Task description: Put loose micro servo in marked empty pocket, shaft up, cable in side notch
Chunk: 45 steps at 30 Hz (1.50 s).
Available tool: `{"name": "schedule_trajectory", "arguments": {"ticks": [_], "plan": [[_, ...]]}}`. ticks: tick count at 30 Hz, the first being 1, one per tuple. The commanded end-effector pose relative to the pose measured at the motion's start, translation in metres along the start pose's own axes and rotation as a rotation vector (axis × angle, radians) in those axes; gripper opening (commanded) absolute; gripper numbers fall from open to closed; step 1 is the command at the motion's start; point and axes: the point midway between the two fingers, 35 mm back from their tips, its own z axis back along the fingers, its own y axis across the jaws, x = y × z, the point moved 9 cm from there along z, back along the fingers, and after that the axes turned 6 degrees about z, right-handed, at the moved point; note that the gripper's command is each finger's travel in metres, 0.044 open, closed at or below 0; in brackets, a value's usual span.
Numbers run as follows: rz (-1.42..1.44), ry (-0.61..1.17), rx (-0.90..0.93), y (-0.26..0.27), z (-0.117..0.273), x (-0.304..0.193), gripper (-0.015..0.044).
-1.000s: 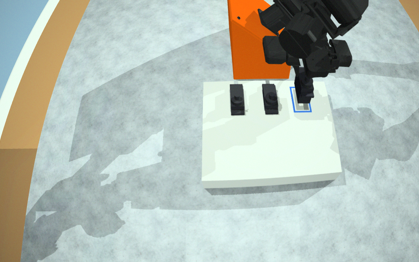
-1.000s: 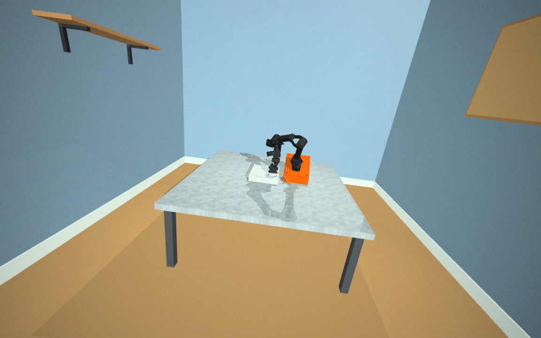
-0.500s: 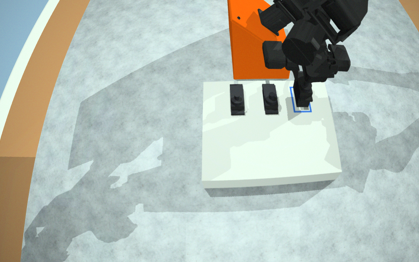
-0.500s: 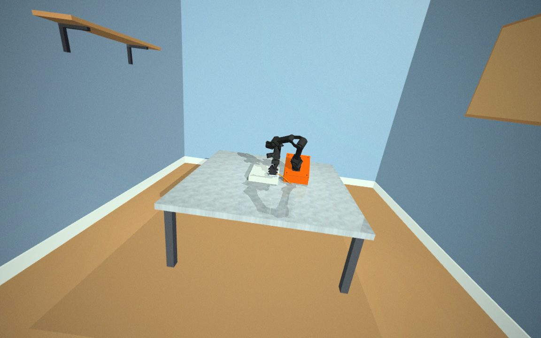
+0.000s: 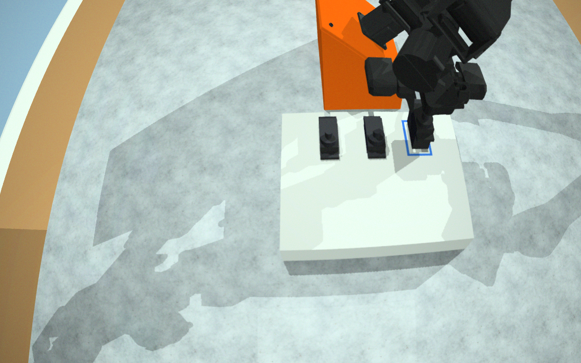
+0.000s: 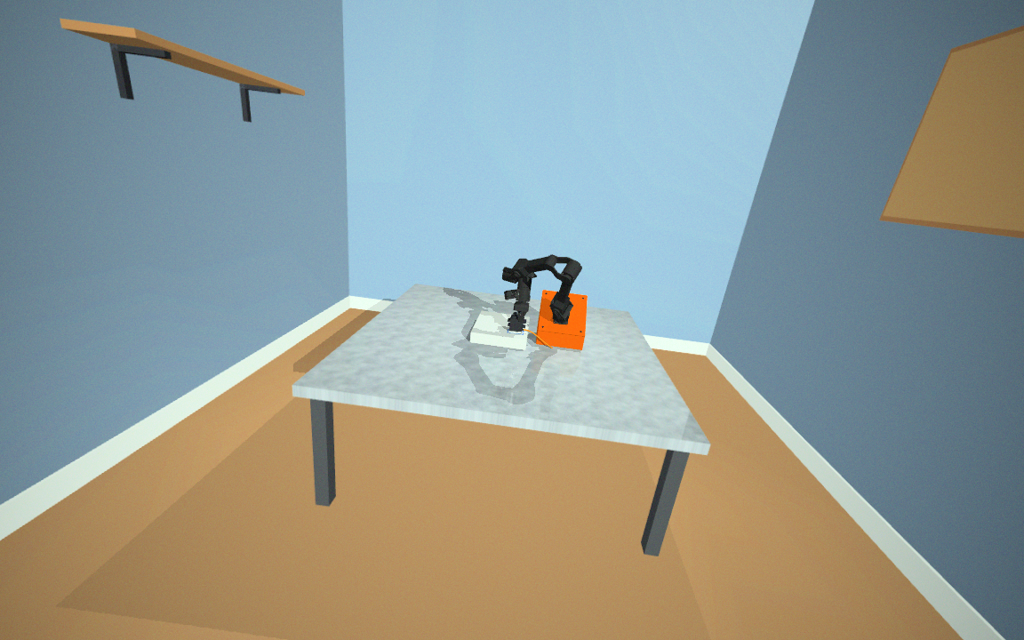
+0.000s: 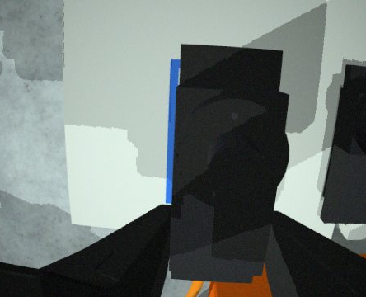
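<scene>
My gripper is shut on the loose black micro servo, one finger on each side. Its round output shaft side faces up toward the wrist camera. The servo is over the pocket's blue outline, low over the white deck. A light strip of the pocket shows past its near end in the top view. How far its body is inside the pocket cannot be told. The orange cable runs out toward the orange base; the side notch is hidden.
Two black servos sit in the deck beside the outlined pocket; the nearer one shows at the wrist view's right. The orange base box stands right behind the deck. All rests on the grey table.
</scene>
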Motion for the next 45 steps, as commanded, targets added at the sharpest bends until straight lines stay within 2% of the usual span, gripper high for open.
{"name": "schedule_trajectory", "arguments": {"ticks": [1, 45], "plan": [[-0.001, -0.008, 0.002, 0.001, -0.001, 0.001, 0.0], [-0.001, -0.008, 0.004, 0.001, -0.045, 0.001, 0.0]]}}
